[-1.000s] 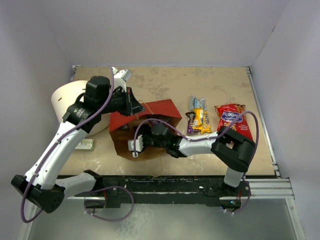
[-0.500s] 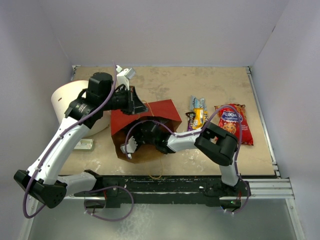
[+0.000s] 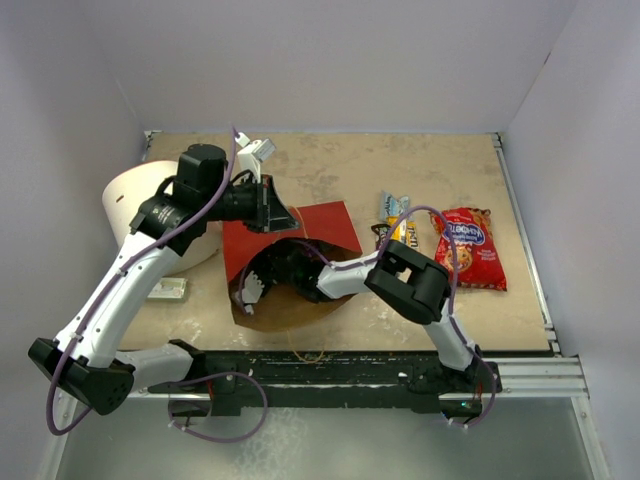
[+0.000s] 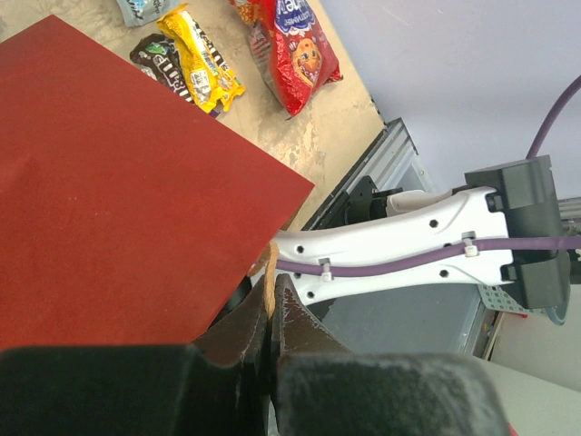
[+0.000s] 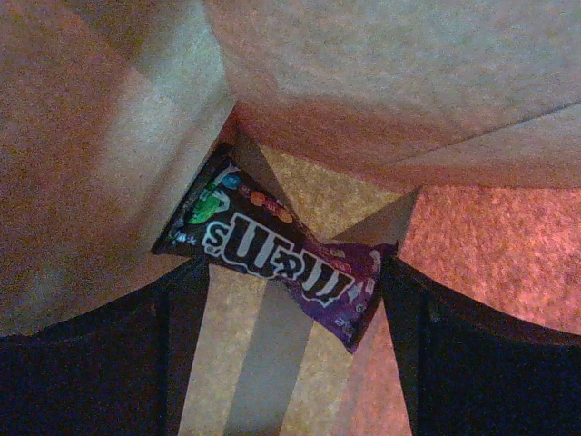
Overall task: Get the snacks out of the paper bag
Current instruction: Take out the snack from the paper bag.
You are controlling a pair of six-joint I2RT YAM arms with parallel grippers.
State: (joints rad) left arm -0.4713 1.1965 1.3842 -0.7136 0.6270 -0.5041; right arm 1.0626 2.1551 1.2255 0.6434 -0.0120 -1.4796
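The red paper bag (image 3: 325,225) lies on its side, its brown inside (image 3: 290,312) facing the near edge. My left gripper (image 4: 270,300) is shut on the bag's string handle (image 4: 268,265) and holds the top wall (image 4: 118,200) up. My right gripper (image 3: 255,285) is inside the bag. It stands open (image 5: 295,300) around a purple candy packet (image 5: 272,254) lying on the bag's floor, one finger (image 5: 172,345) at each end. Outside lie the red cookie bag (image 3: 468,245), a yellow packet (image 3: 405,232), a light-blue one (image 3: 393,207) and a brown one (image 3: 380,232).
A white cylindrical tub (image 3: 135,205) stands at the left behind my left arm. A small white-and-green box (image 3: 167,289) lies near the tub's front. My right arm's elbow (image 3: 410,285) hangs in front of the row of snacks.
My right gripper has gone further left and deeper into the bag, and its jaws have widened. The left gripper has kept its hold on the handle and shifted slightly.
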